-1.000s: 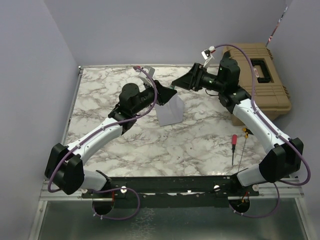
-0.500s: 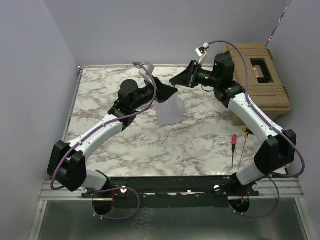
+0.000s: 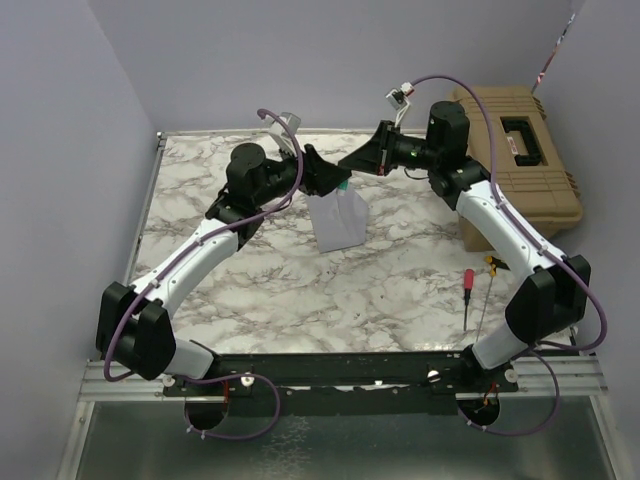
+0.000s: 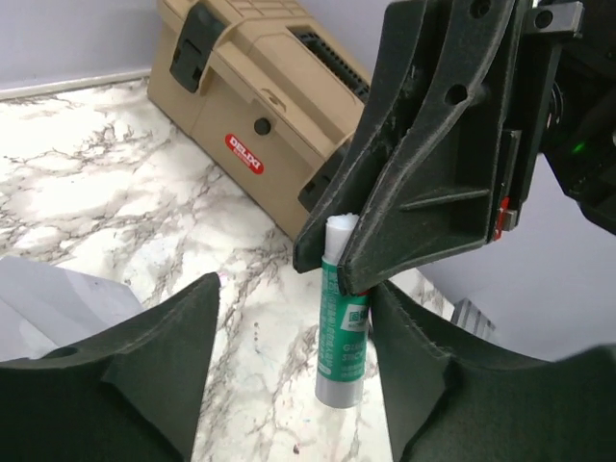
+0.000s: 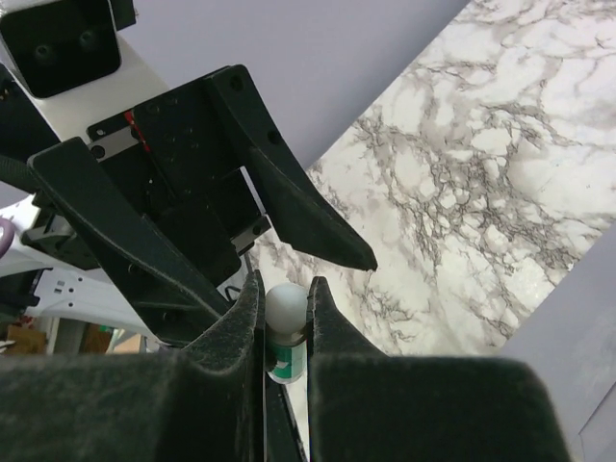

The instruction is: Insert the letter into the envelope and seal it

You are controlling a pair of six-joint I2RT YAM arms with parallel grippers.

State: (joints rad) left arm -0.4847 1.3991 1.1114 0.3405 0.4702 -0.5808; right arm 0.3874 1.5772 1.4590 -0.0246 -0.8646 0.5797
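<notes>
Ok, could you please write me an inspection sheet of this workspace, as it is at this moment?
Surface: marble-patterned table, no spill seen.
Job's things: envelope on the table near the middle; letter not seen.
Clutter: red-handled screwdriver and a thin tool beside it, on the right side.
Grippers: right gripper shut on the cap end of a glue stick; left gripper open, its fingers either side of the stick.
Cables: purple cable along each arm, away from the envelope.
Surroundings: tan toolbox at the far right; plain walls.
</notes>
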